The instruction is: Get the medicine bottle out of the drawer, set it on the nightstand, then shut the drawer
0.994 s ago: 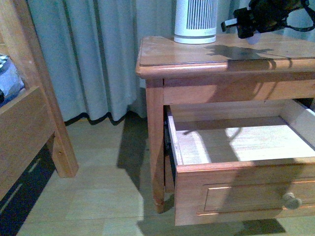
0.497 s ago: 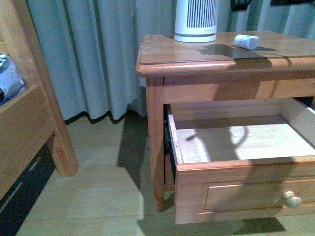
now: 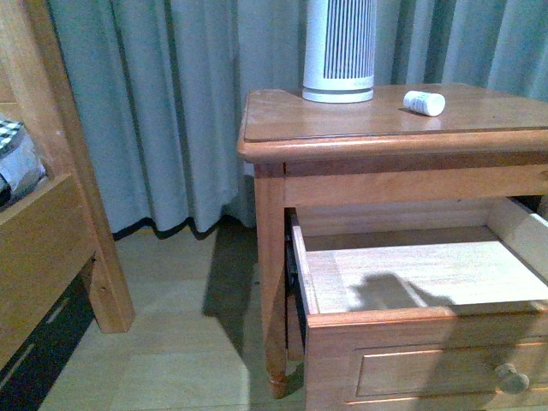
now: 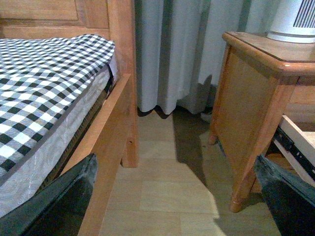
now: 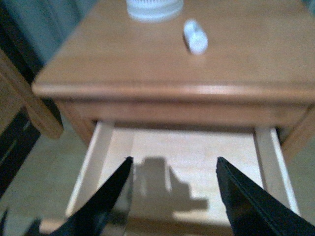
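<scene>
Bottle (image 3: 424, 103) lies on its side on the nightstand (image 3: 342, 141) tabletop, toward the back, at 3 o'clock of the white slatted device (image 3: 339, 51) and clear of it. Nothing is gripping it.

Drawer (image 3: 419, 300) stands pulled out under the tabletop; pale bare-wood floor showing, a soft shadow across it. Knob (image 3: 512, 378) sits low on the front panel.

Right hand (image 5: 172, 196): dark fingers (image 5: 246, 201) spread wide, nothing between them, hanging above the open drawer in the right wrist view. That view is blurred; bottle (image 5: 195, 36) reads as a pale oblong on the tabletop.

Left hand (image 4: 177, 206): fingers (image 4: 59, 206) spread, holding nothing, low over the floor between bed and nightstand.

Room: blue-grey curtain (image 3: 171, 103) behind, reaching down to a pale wood-look floor (image 3: 180, 342). Wooden bed frame (image 3: 51, 214) at 9 o'clock of the nightstand, well apart. Black-and-white checked sheet (image 4: 44, 88) on the mattress. Tabletop is honey-brown with a rounded edge and a slight sheen.
</scene>
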Robot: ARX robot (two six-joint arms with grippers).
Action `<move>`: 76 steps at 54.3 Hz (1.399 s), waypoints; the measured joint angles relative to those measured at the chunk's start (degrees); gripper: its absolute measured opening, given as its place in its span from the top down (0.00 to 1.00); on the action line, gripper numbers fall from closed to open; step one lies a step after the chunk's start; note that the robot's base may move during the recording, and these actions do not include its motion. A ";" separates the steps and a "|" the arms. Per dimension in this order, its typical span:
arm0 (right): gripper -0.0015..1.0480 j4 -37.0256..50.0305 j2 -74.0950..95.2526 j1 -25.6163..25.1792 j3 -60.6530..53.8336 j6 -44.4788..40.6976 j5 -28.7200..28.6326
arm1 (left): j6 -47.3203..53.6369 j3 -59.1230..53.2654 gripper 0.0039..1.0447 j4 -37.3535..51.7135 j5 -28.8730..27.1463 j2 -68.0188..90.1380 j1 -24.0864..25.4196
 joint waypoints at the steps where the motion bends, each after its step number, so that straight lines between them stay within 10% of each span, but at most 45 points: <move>1: 0.65 -0.33 -1.14 0.07 -2.27 0.15 0.28 | 0.00 -0.02 0.06 0.00 0.00 0.00 0.00; 13: 0.98 9.94 0.35 3.23 -19.58 -0.83 5.29 | 0.00 0.00 0.06 0.00 0.00 0.00 0.00; 35: 0.97 48.46 37.77 3.61 -17.25 -7.56 10.08 | 0.00 0.00 0.06 0.00 0.00 0.00 0.00; 76: 0.97 48.52 62.88 -1.25 16.57 -20.00 4.20 | 0.00 0.00 0.06 0.00 0.00 0.00 0.00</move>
